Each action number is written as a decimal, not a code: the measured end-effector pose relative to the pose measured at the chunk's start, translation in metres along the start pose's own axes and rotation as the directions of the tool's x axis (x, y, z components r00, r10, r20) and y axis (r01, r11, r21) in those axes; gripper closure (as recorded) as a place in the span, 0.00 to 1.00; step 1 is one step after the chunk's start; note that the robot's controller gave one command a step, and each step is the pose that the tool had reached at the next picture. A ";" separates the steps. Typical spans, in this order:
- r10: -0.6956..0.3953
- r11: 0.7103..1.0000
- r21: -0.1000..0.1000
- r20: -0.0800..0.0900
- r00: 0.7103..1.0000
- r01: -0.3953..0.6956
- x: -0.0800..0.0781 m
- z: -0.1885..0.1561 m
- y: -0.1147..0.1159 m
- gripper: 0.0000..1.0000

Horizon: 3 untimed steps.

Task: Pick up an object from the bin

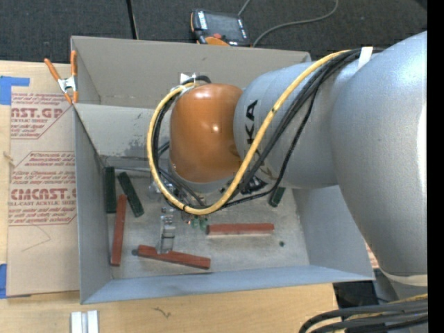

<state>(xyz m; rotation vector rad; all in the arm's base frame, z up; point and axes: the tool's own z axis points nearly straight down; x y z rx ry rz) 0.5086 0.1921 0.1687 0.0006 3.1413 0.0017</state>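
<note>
Red is the colour to look for: the near red stick (186, 259) lies flat on the floor of the bin (208, 283), close to the front wall and left of middle. It's a bit skewed, so its right end sits nearer that wall. The jaws hang straight down over its left half, with the tips pretty much at the stick. You can't tell if they actually touch it, and you can't tell if they're released or clenched either, since they're small and tucked under the wrist.

Just right of the jaws is a second red stick (239, 229), lying crosswise and further from the front wall than the first. A third red stick (118, 231) runs along the left wall. Its front end comes near the first stick's left end, but the two are apart.

Behind that you've got two dark green sticks side by side: the left green stick (109, 189) runs straight along the wall and the right green stick (130, 195) is angled. Another green bit (277, 197) pokes out from under the arm (361, 130) on the right.

Over the middle sits the orange cover (205, 134) on the wrist, with yellow and black cables (154, 144) looped round it.
</note>
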 end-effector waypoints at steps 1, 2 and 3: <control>0.124 0.992 0.001 0.000 0.992 -0.124 0.027 0.102 -0.044 0.00; 0.121 0.993 0.000 -0.002 0.993 -0.121 0.027 0.099 -0.043 1.00; 0.199 0.980 -0.002 0.007 0.980 -0.199 0.015 -0.079 -0.076 1.00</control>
